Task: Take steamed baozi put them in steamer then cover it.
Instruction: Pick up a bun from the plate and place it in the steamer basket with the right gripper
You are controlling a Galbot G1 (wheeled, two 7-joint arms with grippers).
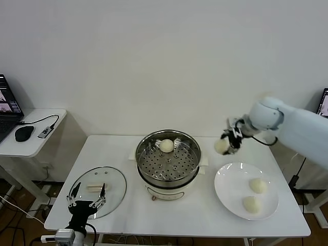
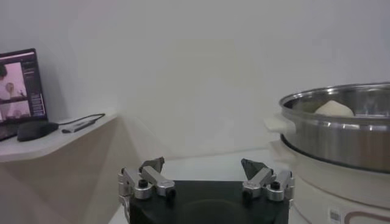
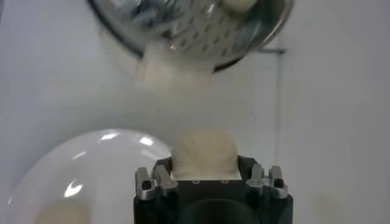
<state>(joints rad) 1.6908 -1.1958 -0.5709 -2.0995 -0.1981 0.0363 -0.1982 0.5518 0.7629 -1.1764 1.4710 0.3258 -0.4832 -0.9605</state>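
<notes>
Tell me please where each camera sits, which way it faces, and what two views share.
Head: above, facing down at table; right gripper holds baozi, left gripper by cover.
Left wrist: low, sideways toward steamer; open left gripper.
Right wrist: above plate; right gripper, baozi.
All share the steamer.

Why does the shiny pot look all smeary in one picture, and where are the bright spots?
Right wrist view: the round shiny steel steamer pot is blurred, and the flat white plate carries bright glare patches. Left wrist view: the pot's steel wall looks sharper, with soft light streaks. Head view: lighting is even, and the clear glass lid shows faint reflections.
</notes>
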